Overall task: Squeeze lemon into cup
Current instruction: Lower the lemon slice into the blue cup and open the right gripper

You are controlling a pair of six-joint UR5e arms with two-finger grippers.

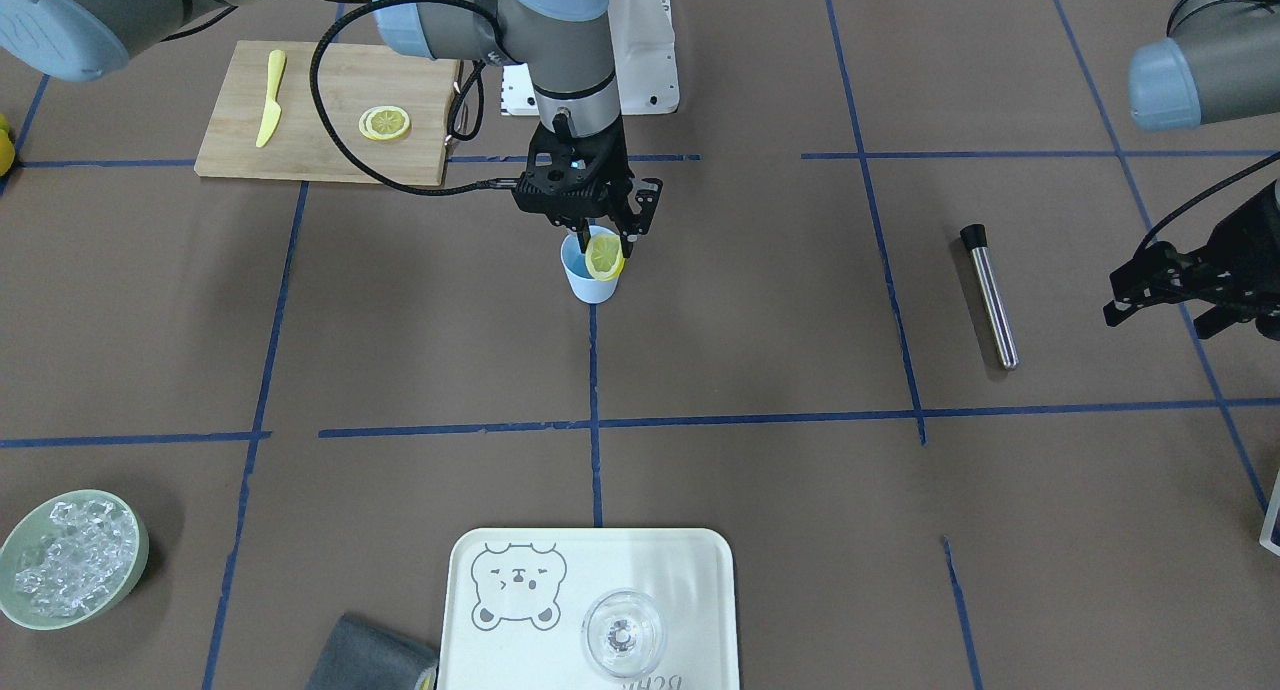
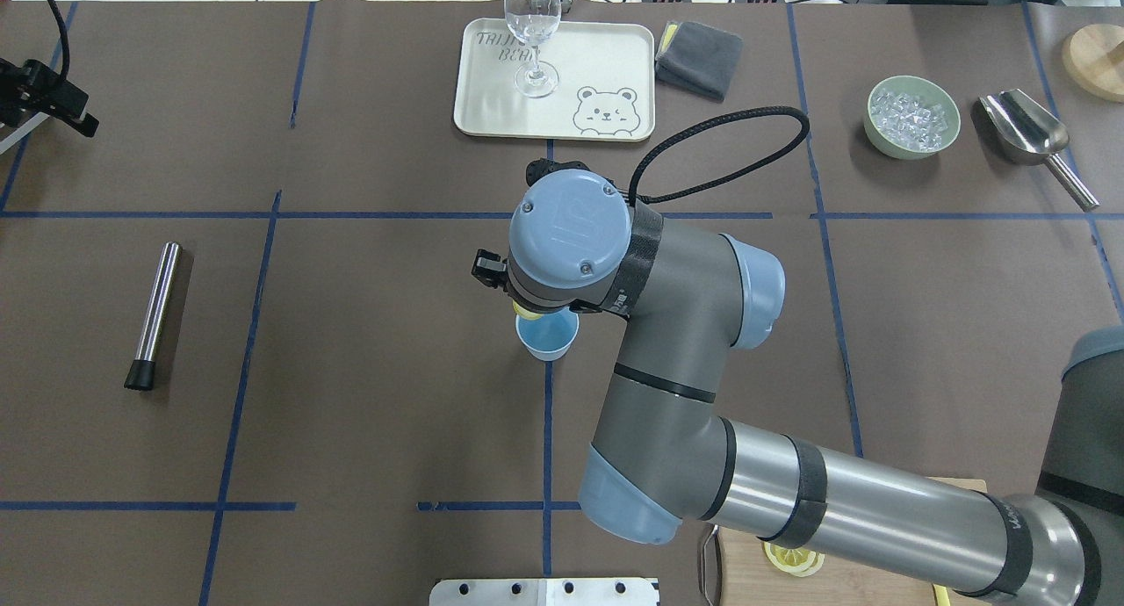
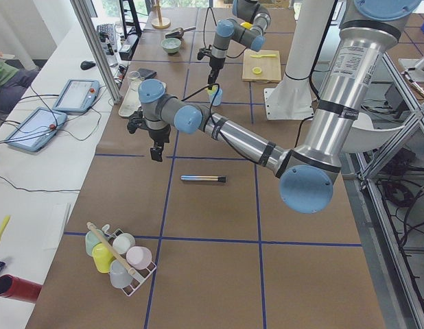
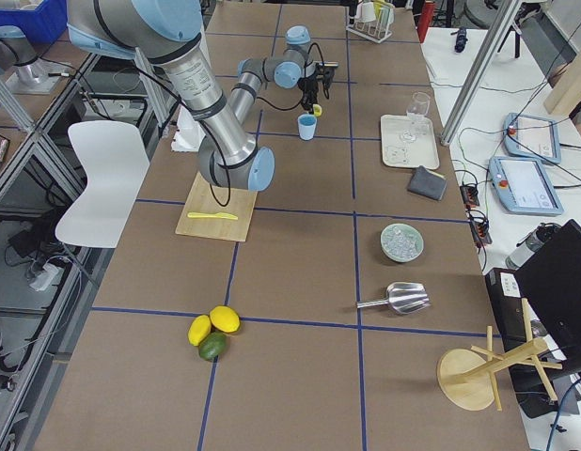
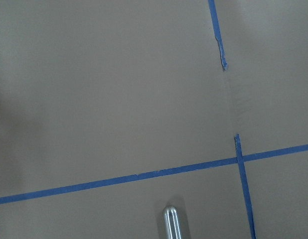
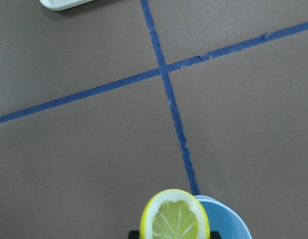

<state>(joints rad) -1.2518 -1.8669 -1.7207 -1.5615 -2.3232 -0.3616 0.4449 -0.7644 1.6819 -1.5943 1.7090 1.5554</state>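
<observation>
- My right gripper [image 1: 603,242]: clamped on lemon [image 1: 604,256], fingers pointing down.
- Lemon: held on edge, cut face sideways, at mouth of cup [image 1: 588,282]. Contact with rim: cannot tell.
- Cup: upright on table mid-field, on blue tape line.
- My left gripper [image 1: 1165,315]: fingers spread, holding nothing, well apart from cup, hovering off to my left.
- Steel rod [image 1: 990,295]: lying flat between cup and left gripper.
- Cutting board [image 1: 320,145]: carries lemon slice [image 1: 385,123] and yellow knife [image 1: 270,98].
</observation>
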